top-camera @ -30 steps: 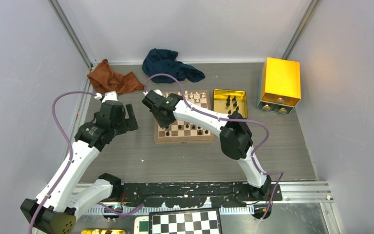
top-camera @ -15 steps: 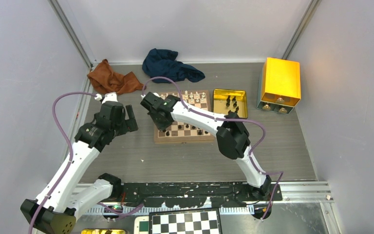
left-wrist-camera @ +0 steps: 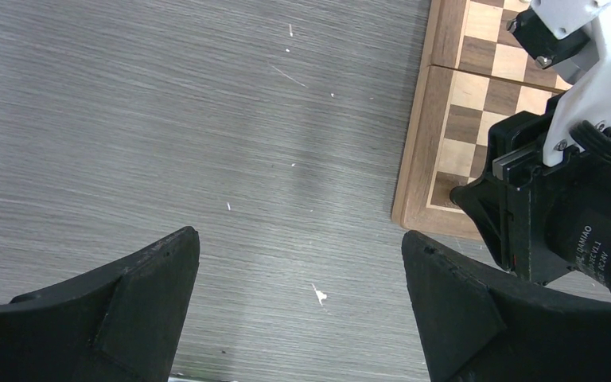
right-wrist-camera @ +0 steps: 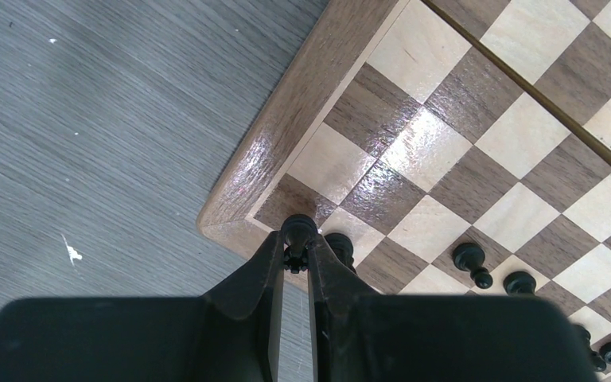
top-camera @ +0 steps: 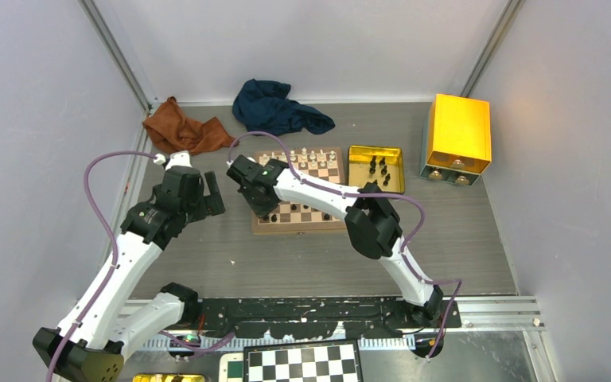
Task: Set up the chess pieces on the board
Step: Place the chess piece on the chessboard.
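Black piece [right-wrist-camera: 298, 231], clamped in the right gripper [right-wrist-camera: 295, 256], hangs over the board's [right-wrist-camera: 274, 135] corner square, apparently awaiting lowering and release; left gripper [left-wrist-camera: 300, 239] hovers, fingers apart.

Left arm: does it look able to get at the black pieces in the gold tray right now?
Probably not. The black pieces sit in the tray beyond the board's right side. The right arm stretches across the board between them and the open left gripper, which hangs left of the board.
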